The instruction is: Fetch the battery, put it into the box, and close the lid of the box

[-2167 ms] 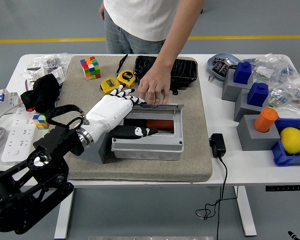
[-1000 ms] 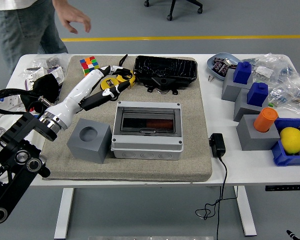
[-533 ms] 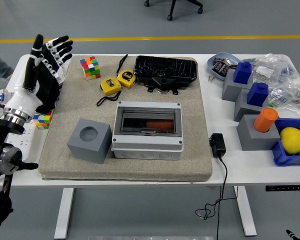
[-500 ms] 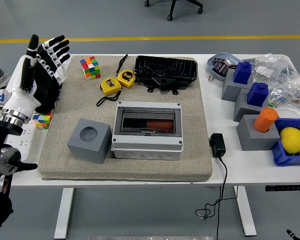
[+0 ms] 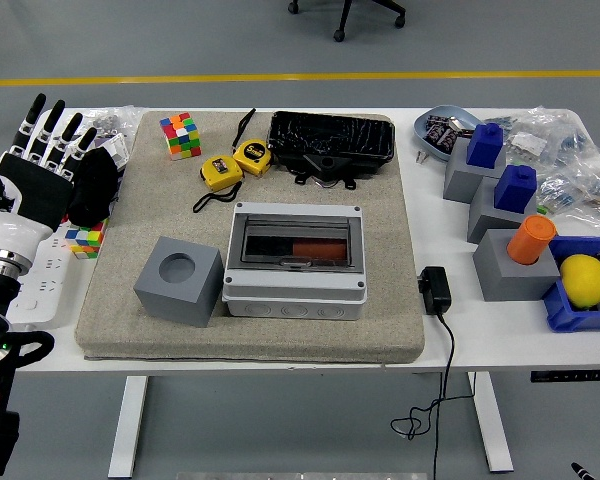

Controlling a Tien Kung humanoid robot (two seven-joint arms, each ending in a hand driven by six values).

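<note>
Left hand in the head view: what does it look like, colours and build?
The left hand has a black palm and five black fingers with white segments at the joints. Below it is a glossy white forearm shell, then a silver metal wrist ring. The arm beneath is black, with a round joint housing showing a small green light. The right arm is out of view.

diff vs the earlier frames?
The left hand left the grey lidded box and pulled back to the table's left edge, fingers spread, empty. The person's hand withdrew and the person is gone. The lid is now shut. Grey cube block unmoved.
</note>
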